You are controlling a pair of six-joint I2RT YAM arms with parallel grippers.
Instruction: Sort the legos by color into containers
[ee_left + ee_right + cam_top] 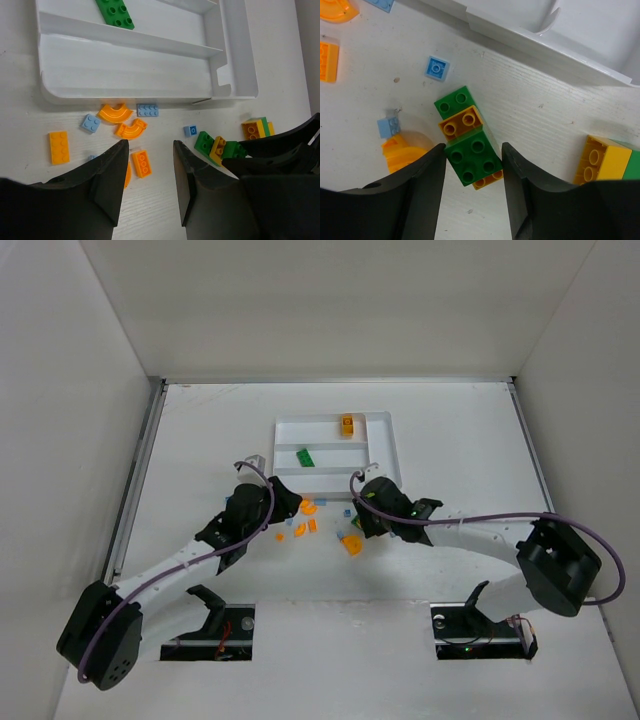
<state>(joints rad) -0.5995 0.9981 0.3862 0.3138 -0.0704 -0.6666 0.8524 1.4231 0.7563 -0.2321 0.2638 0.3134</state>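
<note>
The white tray (390, 445) holds an orange brick (347, 424) in its far slot and a green brick (304, 457) in the slot below; the green brick also shows in the left wrist view (116, 11). Loose legos lie on the table just in front of the tray. My left gripper (150, 146) is open and empty, well above a small orange brick (141, 163). My right gripper (473, 149) is open and straddles a stuck green and yellow cluster (472, 159); its left pad touches the green brick's corner.
Two orange curved pieces (115, 112), an orange brick (59, 147) and light blue plates (148, 110) lie by the tray's front wall (125, 92). A yellow, orange and green block (602, 162) lies right of the right gripper. The two grippers (290, 505) are close together.
</note>
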